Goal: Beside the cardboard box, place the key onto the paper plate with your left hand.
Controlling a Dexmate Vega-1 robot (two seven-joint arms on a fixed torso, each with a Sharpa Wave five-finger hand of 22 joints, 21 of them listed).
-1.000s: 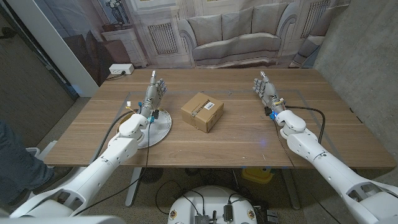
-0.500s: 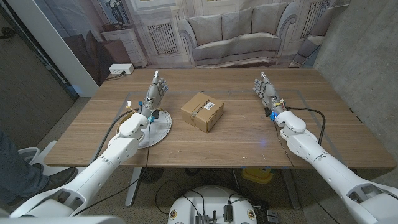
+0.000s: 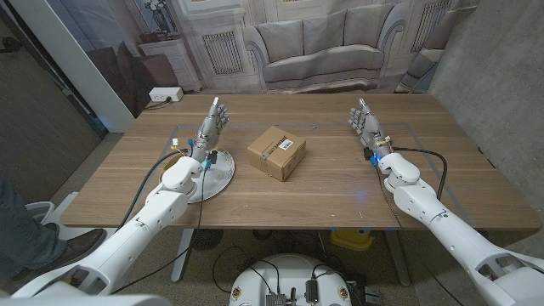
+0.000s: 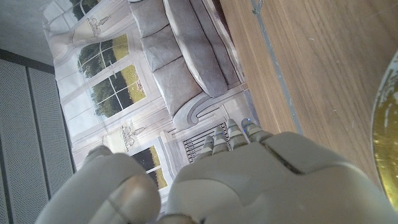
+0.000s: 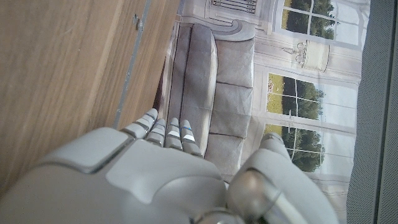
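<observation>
Wooden table [image 3: 340, 183] under my arms carries the cardboard box [image 3: 276, 152] with the paper plate [image 3: 219, 174] at its nine o'clock, yet I cannot spot the key, so my left hand [image 3: 210, 127], fingers apart and empty, risks sweeping blindly and nudging the plate.

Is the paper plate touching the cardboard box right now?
Apart. The head view shows a strip of bare wooden table between the paper plate rim and the cardboard box.
</observation>
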